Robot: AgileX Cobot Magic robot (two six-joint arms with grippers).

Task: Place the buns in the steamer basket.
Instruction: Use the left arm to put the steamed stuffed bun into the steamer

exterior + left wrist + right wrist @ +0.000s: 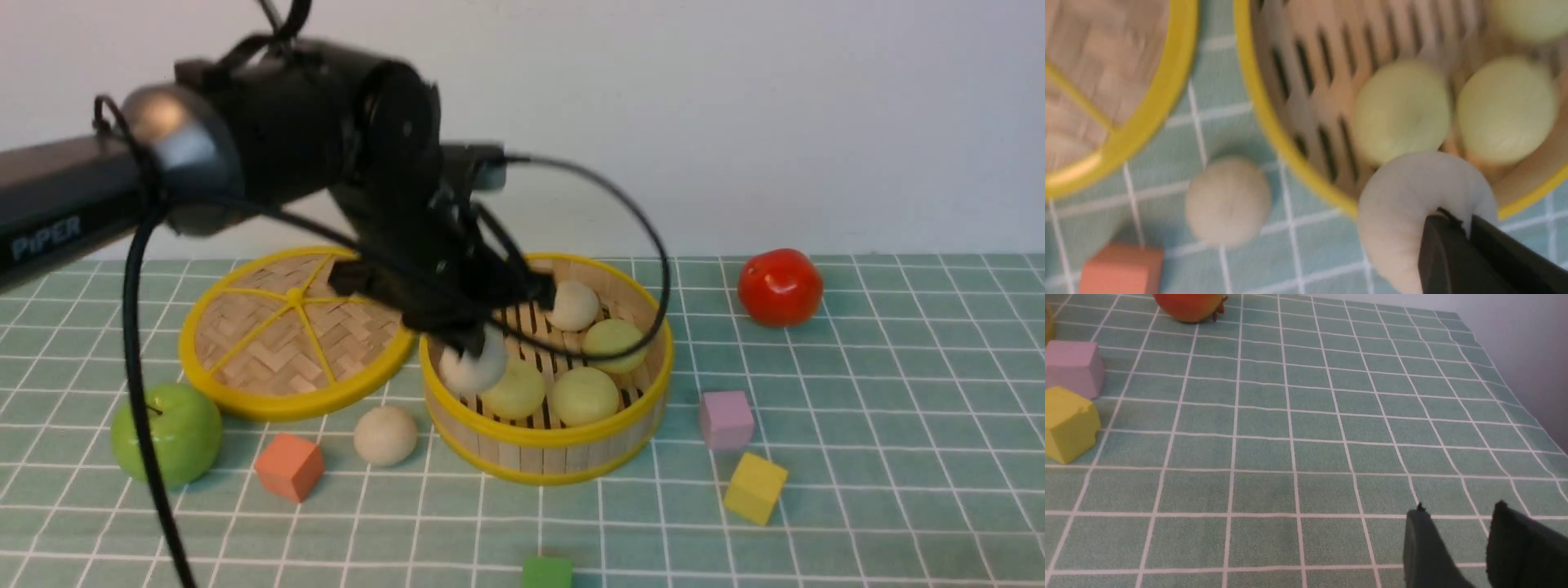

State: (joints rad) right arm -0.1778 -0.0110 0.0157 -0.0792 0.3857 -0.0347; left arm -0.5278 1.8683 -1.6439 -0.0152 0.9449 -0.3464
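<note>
My left gripper (475, 349) is shut on an off-white bun (473, 369), squeezing it out of shape just above the near-left rim of the steamer basket (547, 445). In the left wrist view the pinched bun (1404, 212) bulges around the shut gripper (1461, 222). Inside the basket lie three yellow-green buns (584, 395) and one off-white bun (574, 305). Another off-white bun (385, 434) rests on the cloth left of the basket. My right gripper (1457, 510) is open over bare cloth, holding nothing.
The woven lid (294, 335) lies flat left of the basket. A green apple (167, 433) and orange cube (288, 465) sit front left. A pink cube (726, 418), yellow cube (755, 487), green cube (547, 572) and red pomegranate (780, 286) lie around.
</note>
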